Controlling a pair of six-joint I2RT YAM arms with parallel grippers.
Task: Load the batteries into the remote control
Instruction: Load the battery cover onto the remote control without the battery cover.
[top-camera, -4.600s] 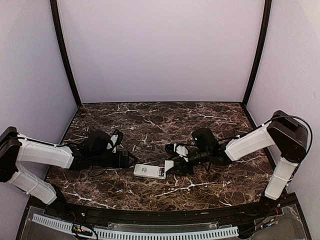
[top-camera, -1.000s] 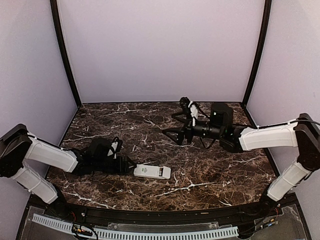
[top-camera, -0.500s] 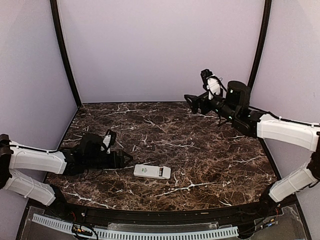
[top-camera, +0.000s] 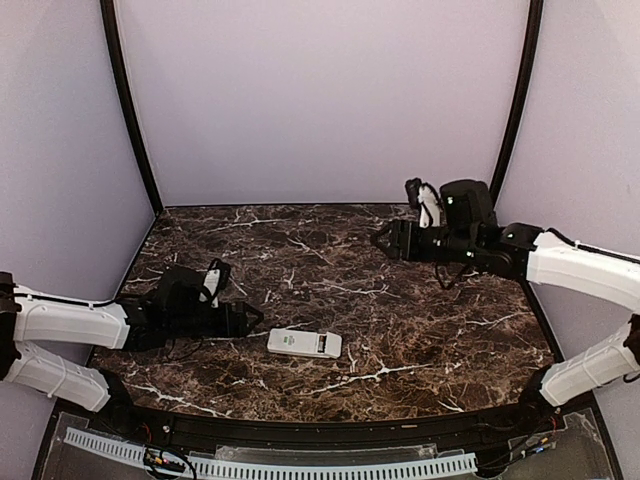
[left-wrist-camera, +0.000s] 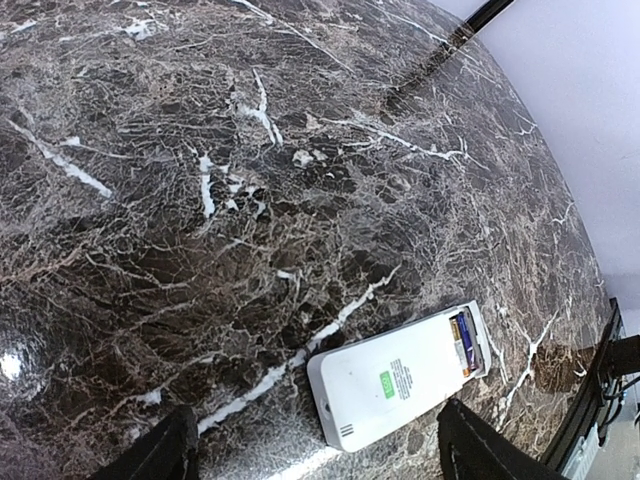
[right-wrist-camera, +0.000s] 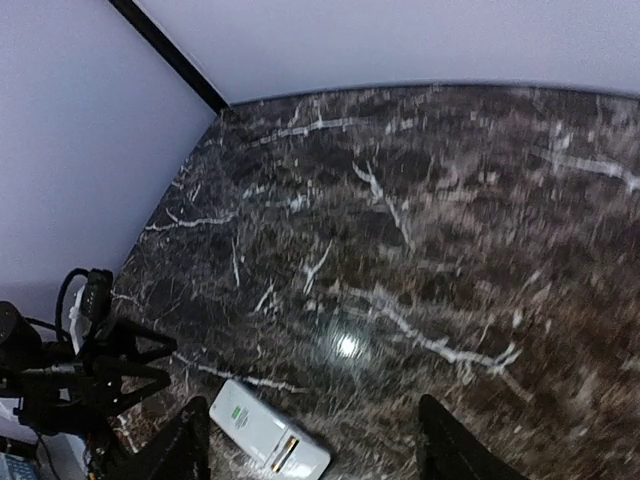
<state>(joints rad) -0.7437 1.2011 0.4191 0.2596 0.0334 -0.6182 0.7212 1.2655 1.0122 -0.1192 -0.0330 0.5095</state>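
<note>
Lying near left end effector (top-camera: 252, 322): remote (top-camera: 304, 343)

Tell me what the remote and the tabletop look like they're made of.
The remote control: probably white plastic, smooth satin finish, judging by its moulded, rounded shell. The tabletop: glossy dark brown marble or a marble-look surface; white veins and a light glare show.

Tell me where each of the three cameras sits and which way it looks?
Top: high behind the arms, looking down on the table; shows both arms, left pincer low near the remote, right pincer raised far right.
Left wrist: on the left arm, low, facing right at the remote; its fingers at the bottom corners.
Right wrist: on the raised right arm, looking down and left; its fingers at the bottom, the left pincer beyond.
All three share the remote.
</note>
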